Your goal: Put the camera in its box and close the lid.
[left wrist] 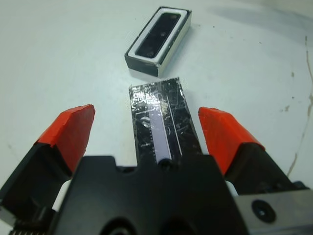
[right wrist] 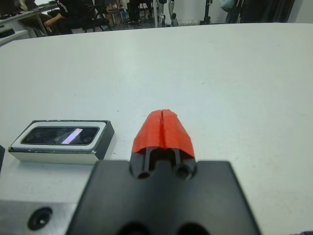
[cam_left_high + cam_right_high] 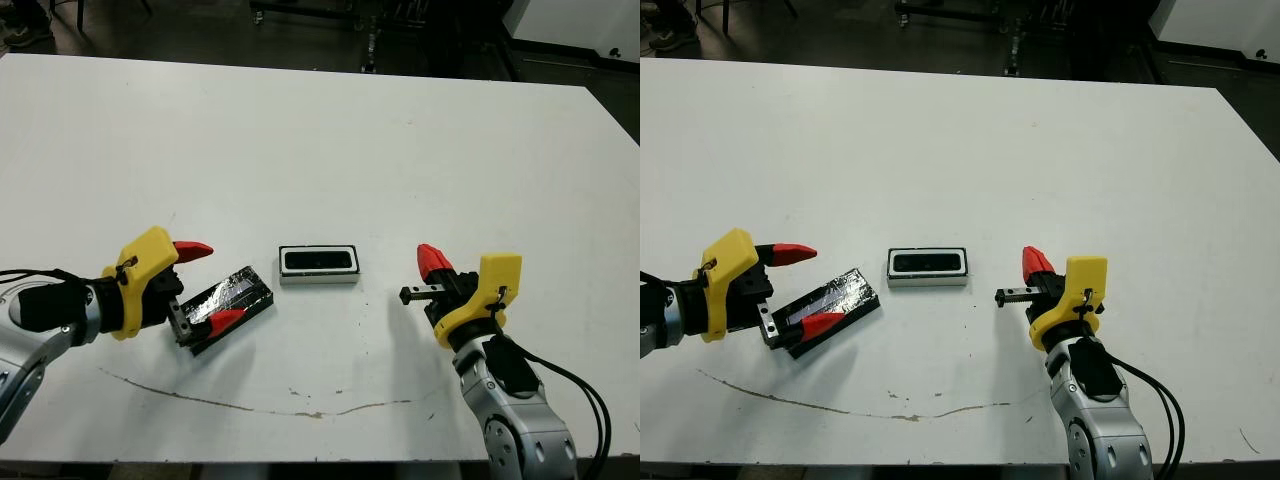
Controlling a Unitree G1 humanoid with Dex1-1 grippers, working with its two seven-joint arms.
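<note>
The white desk (image 3: 320, 130) carries everything toward its near edge (dim room with chairs beyond the far edge). The lid (image 3: 232, 305) lies flat, not yet on, between the spread fingers of the left gripper (image 3: 210, 284). The box (image 3: 319, 265) sits mid-desk with the camera (image 3: 319, 261) already inside. The right gripper (image 3: 432, 262) is pressed together, empty, near the box.

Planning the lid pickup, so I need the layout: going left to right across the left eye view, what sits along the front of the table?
left gripper, open around the lid → lid → box with the camera inside → right gripper, shut.
</note>
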